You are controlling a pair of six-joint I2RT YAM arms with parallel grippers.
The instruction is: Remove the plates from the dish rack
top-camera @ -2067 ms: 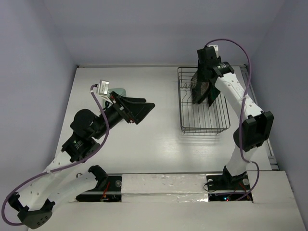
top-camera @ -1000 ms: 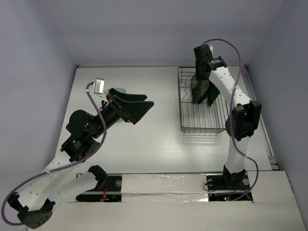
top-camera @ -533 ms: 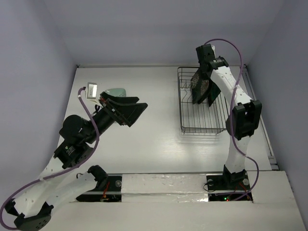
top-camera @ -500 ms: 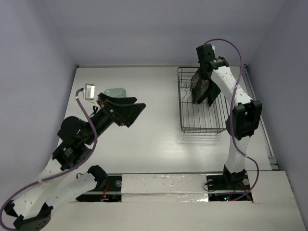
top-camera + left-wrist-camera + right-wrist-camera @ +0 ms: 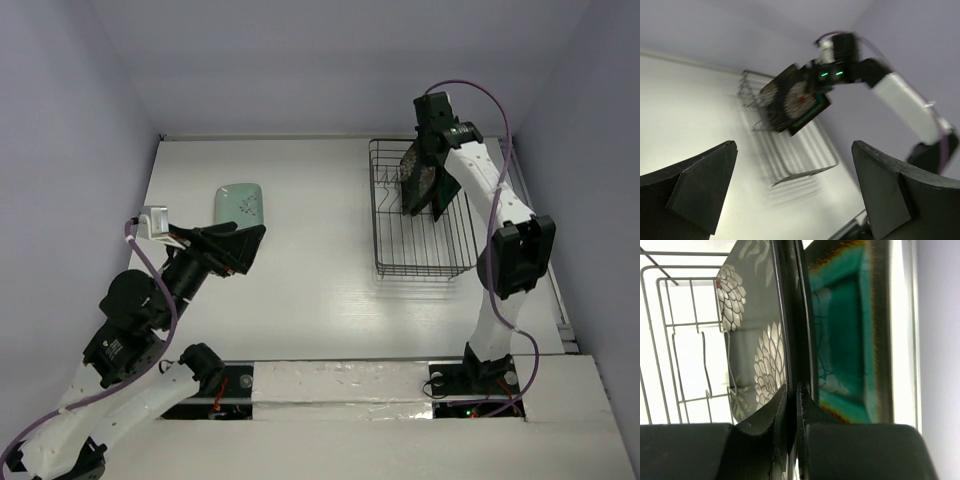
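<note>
The left gripper [image 5: 794, 147] has drawn back, gaping and empty, from the mint-green plate [image 5: 240, 203], while the right gripper [image 5: 792, 390], pinched onto the rim of the flowered plate [image 5: 755, 315] in the dish rack [image 5: 420, 245], could drag out the teal plate [image 5: 845, 340] crowding just right of its fingers.

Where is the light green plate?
In the top view, the green plate lies flat on the table at the left, just beyond the left gripper, far from the dish rack.
</note>
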